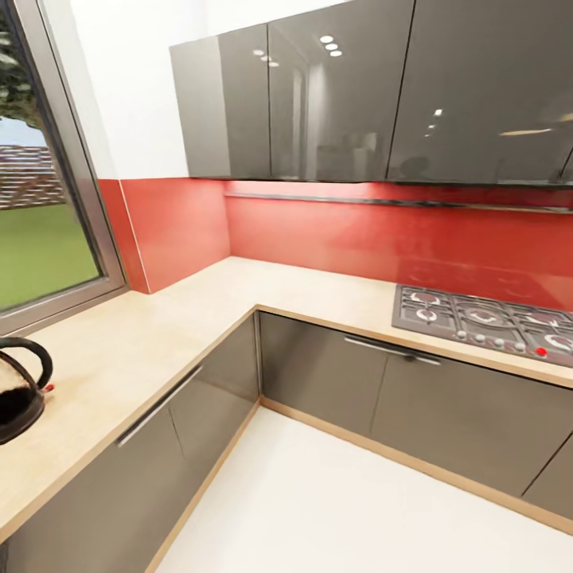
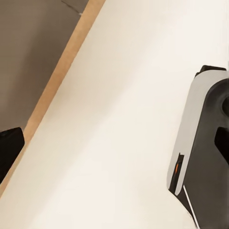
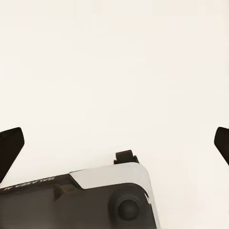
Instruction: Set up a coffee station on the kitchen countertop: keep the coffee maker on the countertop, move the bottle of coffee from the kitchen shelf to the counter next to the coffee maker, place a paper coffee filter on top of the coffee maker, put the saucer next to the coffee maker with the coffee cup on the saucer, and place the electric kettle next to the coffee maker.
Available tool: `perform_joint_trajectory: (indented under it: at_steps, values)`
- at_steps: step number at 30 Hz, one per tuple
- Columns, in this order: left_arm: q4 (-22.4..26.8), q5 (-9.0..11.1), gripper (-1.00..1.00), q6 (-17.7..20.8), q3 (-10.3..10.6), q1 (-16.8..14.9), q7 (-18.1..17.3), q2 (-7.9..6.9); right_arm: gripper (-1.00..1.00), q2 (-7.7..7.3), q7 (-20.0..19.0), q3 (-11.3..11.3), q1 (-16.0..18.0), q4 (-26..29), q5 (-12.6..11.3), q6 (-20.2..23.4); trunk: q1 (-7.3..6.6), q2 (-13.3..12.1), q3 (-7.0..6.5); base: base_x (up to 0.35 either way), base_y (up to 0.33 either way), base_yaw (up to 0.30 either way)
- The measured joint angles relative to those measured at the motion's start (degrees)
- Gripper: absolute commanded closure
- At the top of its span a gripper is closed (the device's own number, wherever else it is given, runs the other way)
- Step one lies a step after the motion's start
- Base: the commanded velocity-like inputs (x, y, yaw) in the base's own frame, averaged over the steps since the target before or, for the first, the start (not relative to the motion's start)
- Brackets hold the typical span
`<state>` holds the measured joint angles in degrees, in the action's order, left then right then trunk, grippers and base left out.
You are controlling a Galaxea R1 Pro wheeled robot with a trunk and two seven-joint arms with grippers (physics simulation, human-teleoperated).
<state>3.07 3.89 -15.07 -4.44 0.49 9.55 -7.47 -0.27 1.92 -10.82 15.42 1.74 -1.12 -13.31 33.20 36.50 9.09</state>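
1. The electric kettle (image 1: 19, 390) stands at the far left edge of the head view, cut off by the frame, on the light wood desk (image 1: 143, 334) that wraps the corner under the window (image 1: 40, 175). Its black loop handle and a small red switch are visible, with part of its glass body and dark base; the rest is out of frame.
2. The other coffee-station items cannot be placed from these pictures. The stretch of desk in view carries the gas hob (image 1: 485, 318) at right, beneath the red backsplash (image 1: 318, 231) and the glossy grey upper cabinets (image 1: 318, 87).
3. The robot appears to be in transit: both wrist cameras look straight down at the pale floor (image 2: 124, 119), suggesting the arms hang tucked low while the base drives, which keeps them from catching the cabinet fronts.
4. The right gripper (image 3: 114, 143) shows dark fingertips (image 3: 9, 143) at the opposite side edges of its view, so its jaws are spread wide with nothing between them.
5. In the left wrist view one dark fingertip (image 2: 9, 148) shows at the left edge; whether those jaws are apart or together cannot be told.
6. The kettle sits well apart from both sets of jaws, up on the desk while they point at the floor beside the robot's base (image 3: 109, 195).
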Motion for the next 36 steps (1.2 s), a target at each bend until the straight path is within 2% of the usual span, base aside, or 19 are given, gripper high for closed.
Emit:
perform_joint_trajectory:
  at_steps: [14,36]
  values:
    - [0.0,-0.1,-1.0,0.0,0.0,0.0,0.0,0.25,-1.0,0.09,0.0,0.0,0.0,0.0,0.0,0.0,0.0,0.0,0.0,0.307,-0.166,0.029]
    - [0.0,0.0,-1.0,0.0,0.0,0.0,0.0,0.25,-1.0,0.01,0.0,0.0,0.0,0.0,0.0,0.0,0.01,0.0,0.0,0.287,-0.204,0.264]
